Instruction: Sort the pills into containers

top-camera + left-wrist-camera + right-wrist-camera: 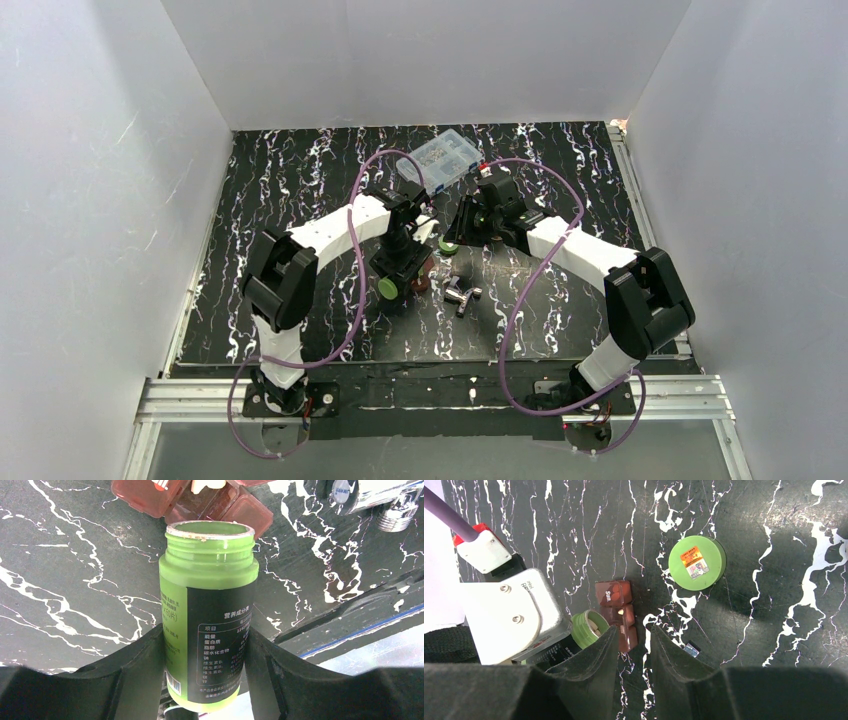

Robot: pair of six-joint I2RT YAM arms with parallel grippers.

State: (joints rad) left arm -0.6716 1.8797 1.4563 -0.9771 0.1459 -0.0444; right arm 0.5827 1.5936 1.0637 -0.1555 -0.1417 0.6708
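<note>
**Between the left fingers, an open green bottle**

Tight between the fingers (140,665) of the left gripper (205,632) sits the green bottle (210,570). They press on both of its sides and hold it fast. Its cap is off, and its mouth points away from the fingertips. Seen from the right wrist, pale pills (593,626) show inside the mouth. Just past the mouth lies a red pill box (220,505) on the black table (75,580) with white streaks. Farther out, off to one side of the fingers, lies a shiny metal tap part (370,495).

The right gripper (634,630) hangs over the table with its fingers (669,655) a little apart. Nothing is squeezed between them. The pill box shows just past their tips, close to one of them. I cannot tell if it touches that finger. Well beyond the tips and off to the side, the green cap (697,562) lies flat and alone, with a sticker on top.
</note>
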